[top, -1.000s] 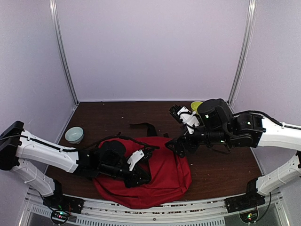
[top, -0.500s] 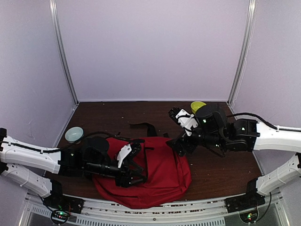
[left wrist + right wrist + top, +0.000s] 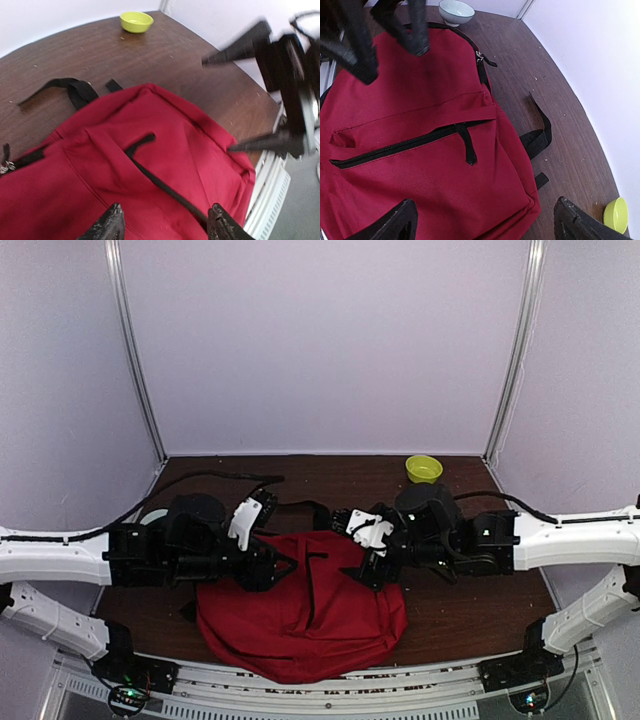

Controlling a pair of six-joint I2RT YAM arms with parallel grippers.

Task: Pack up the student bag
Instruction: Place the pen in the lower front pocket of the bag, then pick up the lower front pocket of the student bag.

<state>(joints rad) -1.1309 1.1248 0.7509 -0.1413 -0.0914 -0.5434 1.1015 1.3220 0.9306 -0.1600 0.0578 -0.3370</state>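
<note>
The red student bag (image 3: 305, 615) lies flat on the dark table with its front pocket up and the black pocket zipper (image 3: 410, 142) shut. It also shows in the left wrist view (image 3: 100, 165). My left gripper (image 3: 278, 568) is open and empty, hovering over the bag's far left part; its fingertips (image 3: 112, 225) frame the pocket zipper. My right gripper (image 3: 357, 548) is open wide and empty over the bag's far right corner, above the pocket's zipper pull (image 3: 468, 150). Each gripper shows in the other's wrist view, apart from it.
Black straps (image 3: 312, 510) trail onto the table behind the bag. A yellow bowl (image 3: 423, 468) stands at the back right corner. A pale blue bowl (image 3: 456, 11) stands at the left, mostly hidden behind my left arm in the top view. White walls close in three sides.
My left gripper has pulled back from the bag's middle toward its far left edge. My right gripper has come left and lower, over the bag's far right corner. The bag has not moved.
</note>
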